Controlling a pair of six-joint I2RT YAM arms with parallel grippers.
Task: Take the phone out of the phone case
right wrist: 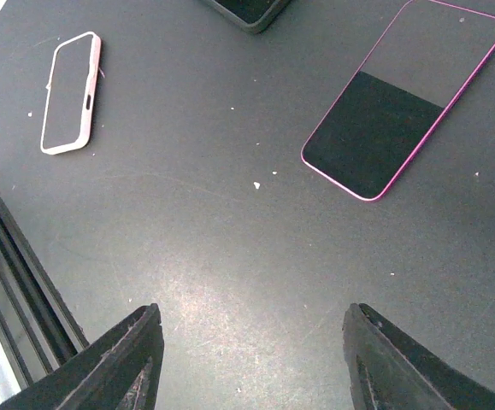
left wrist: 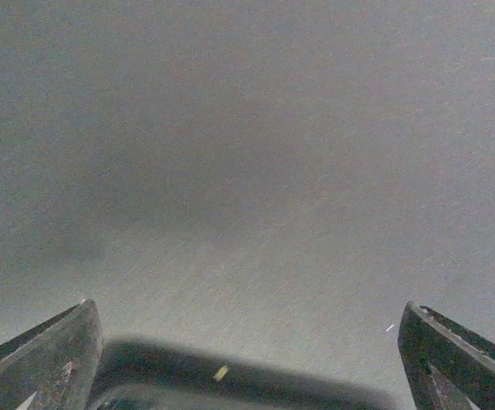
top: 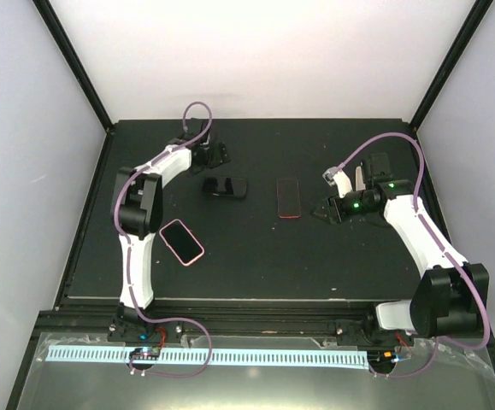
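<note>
Phone [right wrist: 401,111]: flat on the table [top: 256,265], screen up, mid-surface, near the right gripper [right wrist: 251,318] and a little beyond its fingertips. Slim slab, dark glass, thin magenta edge. No raised lip shows around it, so I judge it bare.

Pink case [right wrist: 70,92]: flat, well apart from the phone, toward the near-left. Pale rim, dark interior, small pill-shaped mark. Probably empty, though it is too small here to be sure.

Dark item [top: 226,187]: lies between the left gripper [top: 215,154] and the phone. Cannot tell whether it is a phone or a case.

Right gripper: jaws roughly half spread with nothing between them, low over bare surface. It is not gripping anything.

Left gripper: jaws spread as wide as they go, empty. Its camera sees tabletop and the edge of the dark item. I judge it poised low beside that item.

Phone and case lie separate, but the removal does not look done.
</note>
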